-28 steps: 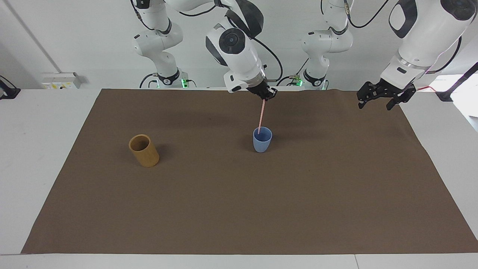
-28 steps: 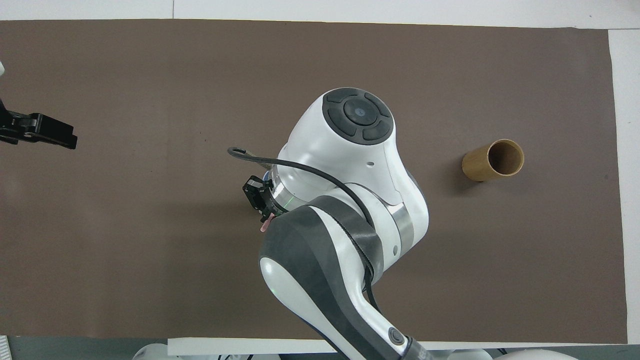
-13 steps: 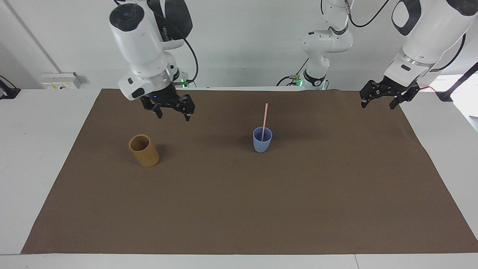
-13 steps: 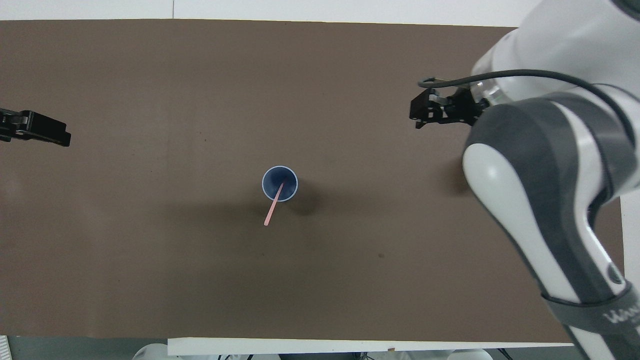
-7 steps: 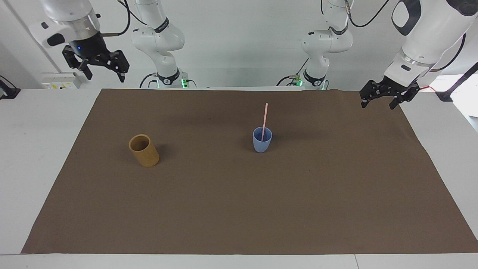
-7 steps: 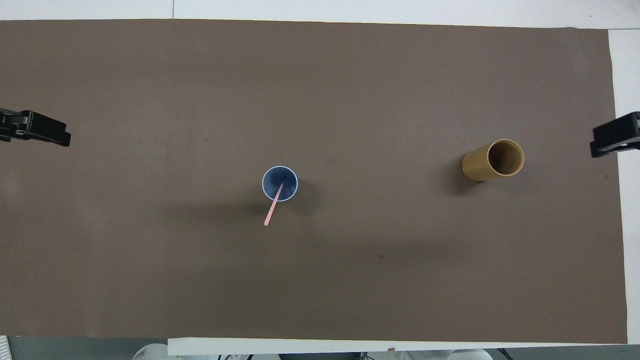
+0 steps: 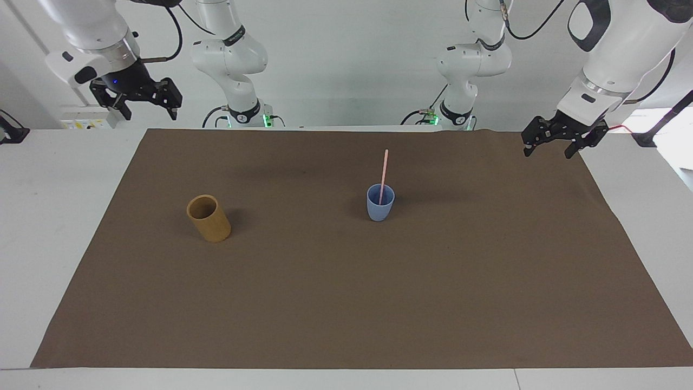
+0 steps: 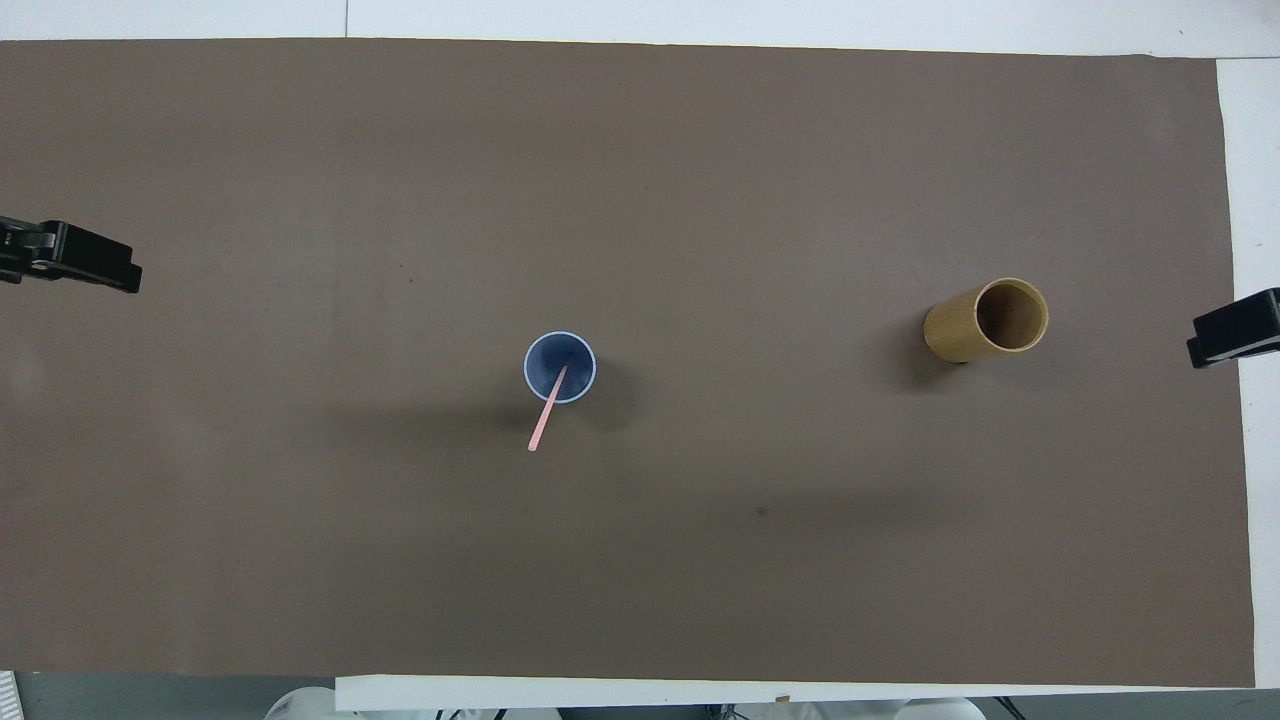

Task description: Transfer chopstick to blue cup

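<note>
The blue cup (image 7: 380, 206) stands upright near the middle of the brown mat (image 7: 346, 303). The pale-pink chopstick (image 7: 384, 169) rests inside it, its top leaning toward the robots and sticking well above the rim. In the overhead view the chopstick (image 8: 543, 424) slants out of the blue cup (image 8: 581, 352). Nothing touches either one. My right gripper (image 7: 150, 111) hangs open and empty, high by the middle of the mat's edge at the right arm's end. My left gripper (image 7: 547, 153) waits open and empty over the mat near the middle of the left arm's end.
A taller tan-yellow cup (image 7: 209, 218) stands upright on the mat toward the right arm's end, well apart from the blue cup. White table (image 7: 48, 216) borders the mat at both ends.
My right gripper let go of the chopstick, which now rests in the blue cup, and swung away past the tan cup to the right arm's end. The left arm barely moved.
</note>
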### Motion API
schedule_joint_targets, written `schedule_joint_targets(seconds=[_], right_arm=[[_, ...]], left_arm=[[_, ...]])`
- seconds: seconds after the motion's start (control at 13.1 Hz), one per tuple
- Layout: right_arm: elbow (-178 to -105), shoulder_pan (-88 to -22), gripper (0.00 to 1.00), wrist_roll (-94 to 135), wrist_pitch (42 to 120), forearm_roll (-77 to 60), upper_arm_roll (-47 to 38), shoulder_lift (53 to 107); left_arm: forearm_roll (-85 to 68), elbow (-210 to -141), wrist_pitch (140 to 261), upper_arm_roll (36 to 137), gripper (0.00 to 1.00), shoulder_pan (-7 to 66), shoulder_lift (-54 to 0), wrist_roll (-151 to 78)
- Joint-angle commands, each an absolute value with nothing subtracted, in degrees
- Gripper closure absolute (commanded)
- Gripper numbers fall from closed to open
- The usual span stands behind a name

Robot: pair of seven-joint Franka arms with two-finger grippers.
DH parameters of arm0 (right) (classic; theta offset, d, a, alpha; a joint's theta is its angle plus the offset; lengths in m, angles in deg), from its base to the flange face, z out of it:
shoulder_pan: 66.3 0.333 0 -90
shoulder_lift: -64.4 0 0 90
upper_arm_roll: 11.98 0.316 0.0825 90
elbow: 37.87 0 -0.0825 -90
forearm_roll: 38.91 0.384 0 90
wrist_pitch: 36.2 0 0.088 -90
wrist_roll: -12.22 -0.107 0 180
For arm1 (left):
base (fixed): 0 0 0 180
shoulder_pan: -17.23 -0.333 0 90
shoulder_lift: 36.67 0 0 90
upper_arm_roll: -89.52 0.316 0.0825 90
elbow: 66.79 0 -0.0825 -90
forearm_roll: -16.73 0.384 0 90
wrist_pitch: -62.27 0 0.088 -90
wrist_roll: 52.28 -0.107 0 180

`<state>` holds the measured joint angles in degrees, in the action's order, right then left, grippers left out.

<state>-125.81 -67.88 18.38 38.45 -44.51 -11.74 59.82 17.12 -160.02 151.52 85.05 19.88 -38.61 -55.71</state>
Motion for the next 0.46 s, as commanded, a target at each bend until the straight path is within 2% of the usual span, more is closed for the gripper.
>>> schedule_joint_targets(seconds=[0.0,0.08,0.38], right_arm=[[-126.1,-66.1,0.00,19.4,38.3,-43.8,-14.0,61.7],[-123.7,-66.1,0.00,19.3,37.4,-44.3,-14.3,62.6],[-123.6,-66.0,0.00,17.1,37.6,-44.4,-14.1,62.5]], left_arm=[[16.6,-160.8,152.2,85.3,0.00,19.7,-39.6,-56.1],[16.6,-160.8,152.2,85.3,0.00,19.7,-39.6,-56.1],[16.6,-160.8,152.2,85.3,0.00,19.7,-39.6,-56.1]])
